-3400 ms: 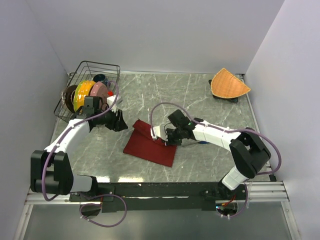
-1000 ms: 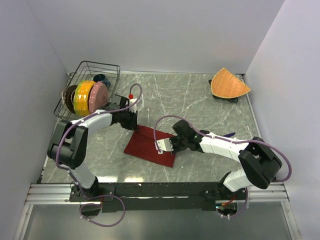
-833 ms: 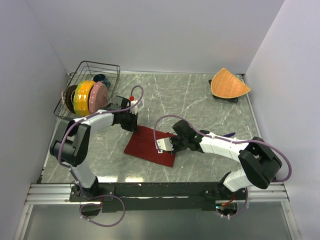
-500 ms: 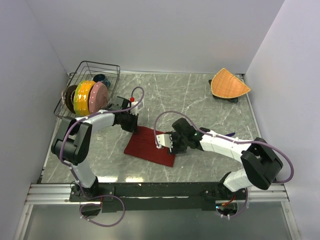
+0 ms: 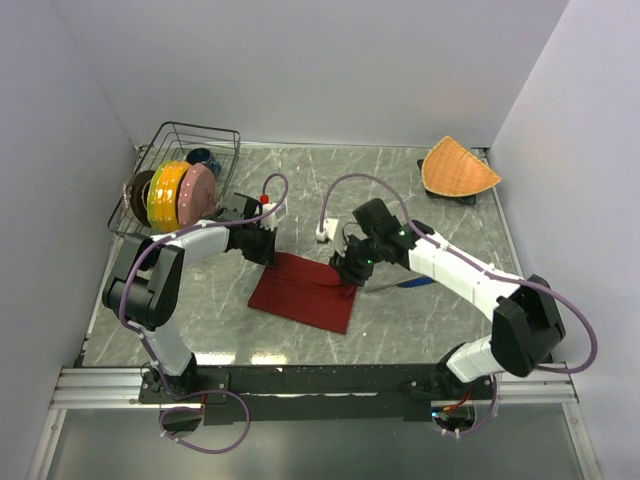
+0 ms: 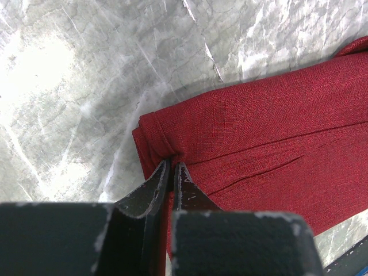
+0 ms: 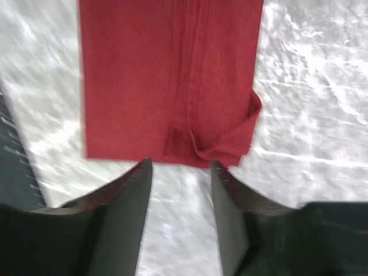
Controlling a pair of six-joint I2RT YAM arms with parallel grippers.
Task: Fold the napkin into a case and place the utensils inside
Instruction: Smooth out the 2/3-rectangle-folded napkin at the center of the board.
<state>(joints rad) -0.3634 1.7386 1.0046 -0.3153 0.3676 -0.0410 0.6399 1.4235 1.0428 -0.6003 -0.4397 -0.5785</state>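
The dark red napkin (image 5: 300, 295) lies folded flat on the marble desk (image 5: 300, 180), toward its near middle. In the right wrist view one corner shows a small curled flap. The right end effector (image 5: 350, 268) hovers over the napkin's right edge, fingers apart and holding nothing. The left end effector (image 5: 265, 247) is pinched narrow on the napkin's far left corner. Just right of the napkin, a blue knife (image 5: 412, 283) shows partly beneath the right arm. Farther back, a wire rack (image 5: 200, 127) holds coloured plates (image 5: 170, 190) at the left, and an orange mat (image 5: 458, 168) sits in the far right corner.
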